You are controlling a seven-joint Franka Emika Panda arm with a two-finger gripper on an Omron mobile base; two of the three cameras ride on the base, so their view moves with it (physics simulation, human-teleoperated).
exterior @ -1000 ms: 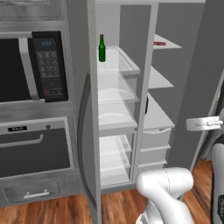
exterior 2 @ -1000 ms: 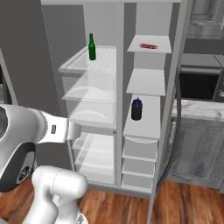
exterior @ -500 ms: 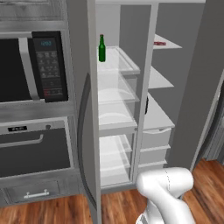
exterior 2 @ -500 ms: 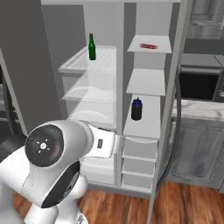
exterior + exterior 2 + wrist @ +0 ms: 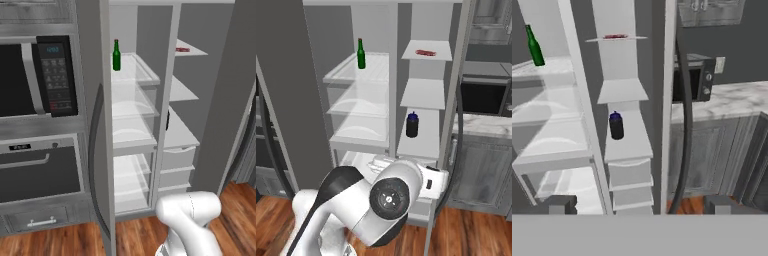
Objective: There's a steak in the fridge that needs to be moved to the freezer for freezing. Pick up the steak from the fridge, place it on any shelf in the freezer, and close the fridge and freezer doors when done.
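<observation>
The gripper (image 5: 637,205) is open and empty, low before the open unit. Far above it, the steak (image 5: 425,52) lies on the freezer's (image 5: 423,95) top shelf (image 5: 438,50). A dark bottle (image 5: 616,125) stands lower; a green bottle (image 5: 361,54) stands up-left in the fridge (image 5: 358,107).

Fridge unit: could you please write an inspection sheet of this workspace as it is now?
Surface: top freezer shelf, opaque, bears the steak.
Job's things: steak lies flat on it; fridge door and freezer door both open.
Clutter: green bottle upright on the top glass shelf; dark bottle on a lower freezer shelf.
End effector: open, holds nothing.
Cables: nothing seen.
Surroundings: microwave, wood floor.
</observation>
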